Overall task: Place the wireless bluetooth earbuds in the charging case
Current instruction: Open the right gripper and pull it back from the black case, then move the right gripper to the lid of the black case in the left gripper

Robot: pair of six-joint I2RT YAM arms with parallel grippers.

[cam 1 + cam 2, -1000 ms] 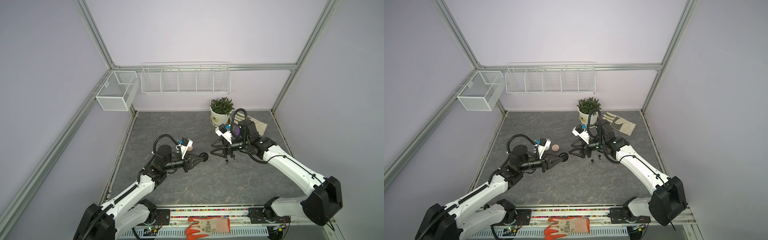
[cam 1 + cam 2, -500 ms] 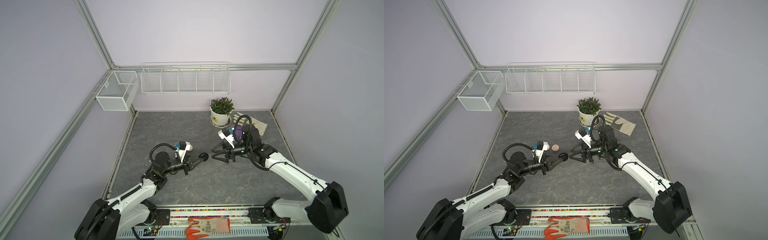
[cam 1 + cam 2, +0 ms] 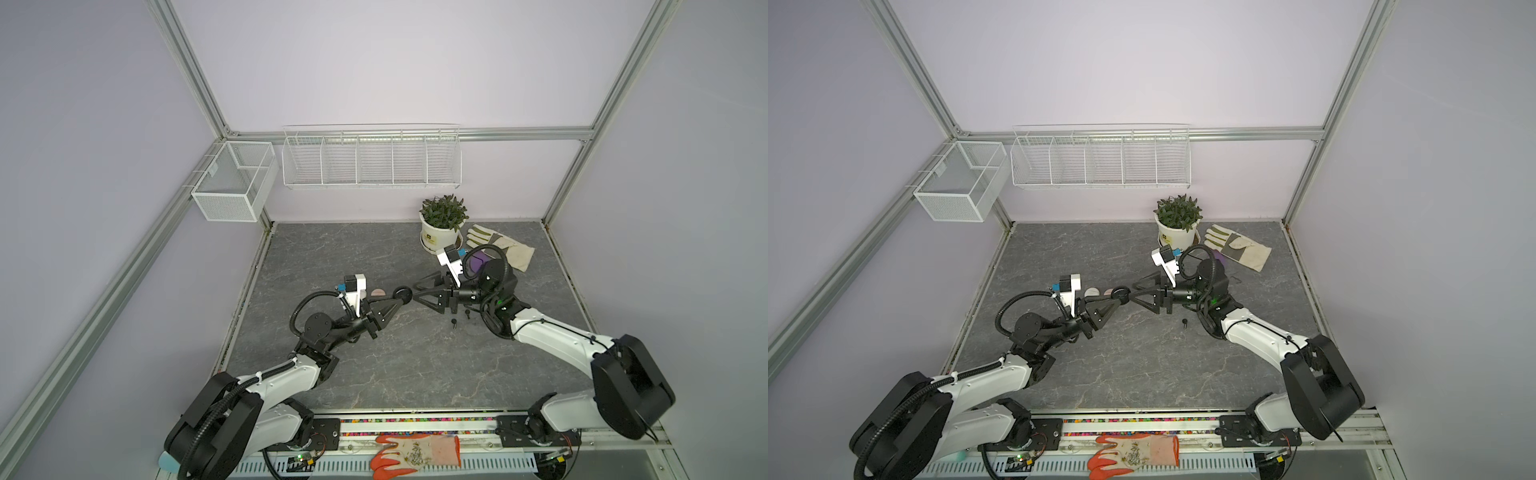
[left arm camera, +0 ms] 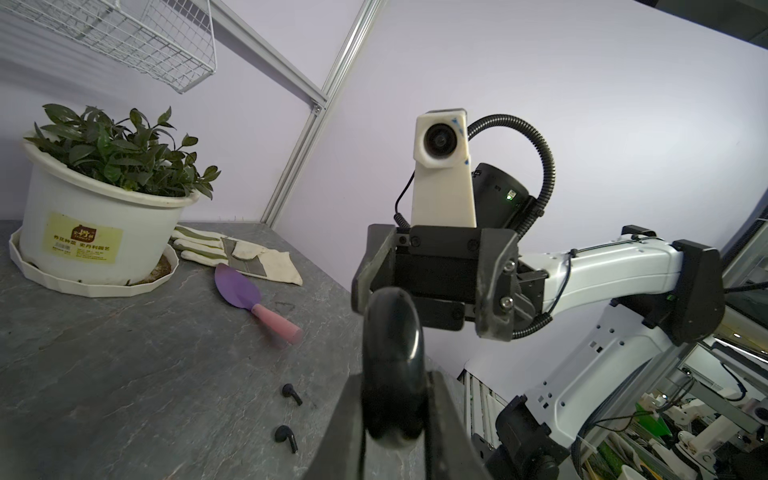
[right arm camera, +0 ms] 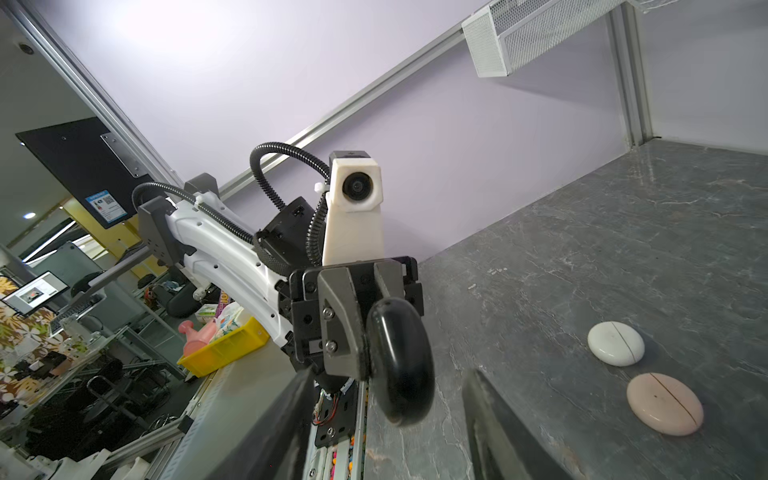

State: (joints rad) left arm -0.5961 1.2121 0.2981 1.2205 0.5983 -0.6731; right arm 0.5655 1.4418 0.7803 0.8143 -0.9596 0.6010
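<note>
My left gripper (image 3: pixel 398 297) (image 4: pixel 392 378) is shut on a black round charging case (image 3: pixel 402 292) (image 3: pixel 1121 291) (image 4: pixel 392 332) and holds it on edge above the middle of the table. My right gripper (image 3: pixel 415 290) (image 3: pixel 1133 291) (image 5: pixel 388 374) faces it, open. Its fingertips reach the case (image 5: pixel 399 361), with a gap on both sides. Two black earbuds (image 3: pixel 454 322) (image 4: pixel 291 392) lie on the table below the right wrist. The second one (image 3: pixel 467 312) (image 4: pixel 286 436) is close beside the first.
A white case (image 5: pixel 616 343) and a pink case (image 5: pixel 664 409) lie shut behind the left gripper. At the back right are a potted plant (image 3: pixel 440 237), a work glove (image 3: pixel 500 249) and a purple trowel (image 4: pixel 239 286). An orange glove (image 3: pixel 415 453) lies on the front rail.
The right gripper has shifted slightly, still facing the black case, and opened a little wider. The left gripper has kept hold of the case and shifted it slightly back.
</note>
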